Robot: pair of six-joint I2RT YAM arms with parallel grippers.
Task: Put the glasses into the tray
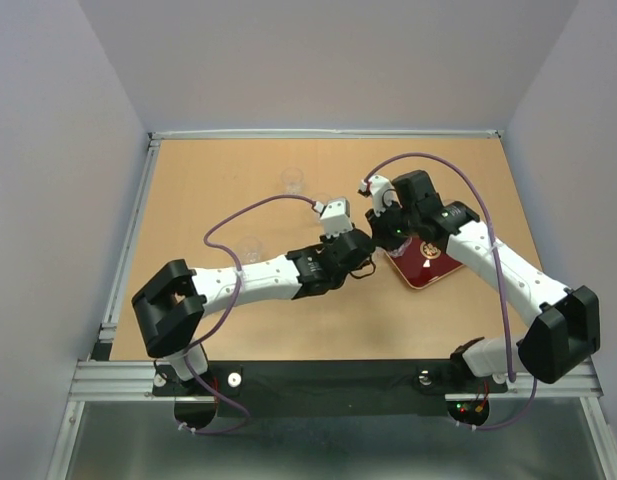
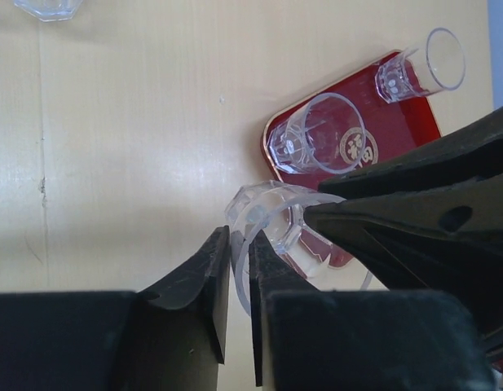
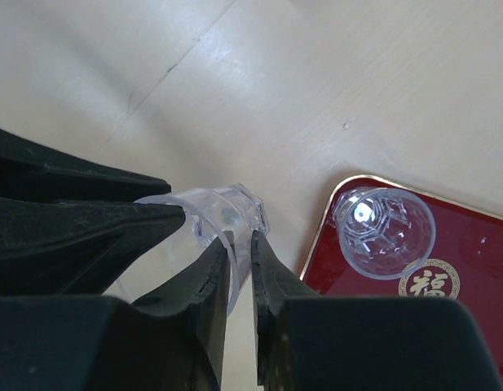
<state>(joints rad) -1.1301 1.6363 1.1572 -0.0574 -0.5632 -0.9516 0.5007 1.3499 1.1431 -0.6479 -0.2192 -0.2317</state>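
A: Arms?
B: Both elbows bent, wrists meeting mid-table. Left tool [image 2: 237, 244] and right tool [image 3: 239, 244] are each narrow, pinching the wall of one tilted clear held glass [image 2: 259, 212], beside the left corner of the tray [image 2: 402, 130].
A: Tray?
B: Glossy dark red, gold emblem [image 2: 357, 147]. Left wrist view shows two glasses [image 2: 316, 134] standing in it; right wrist, one.

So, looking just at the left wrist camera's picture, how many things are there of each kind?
Clear glasses: 4, counting the gripped glass
Red tray: 1
Total: 5
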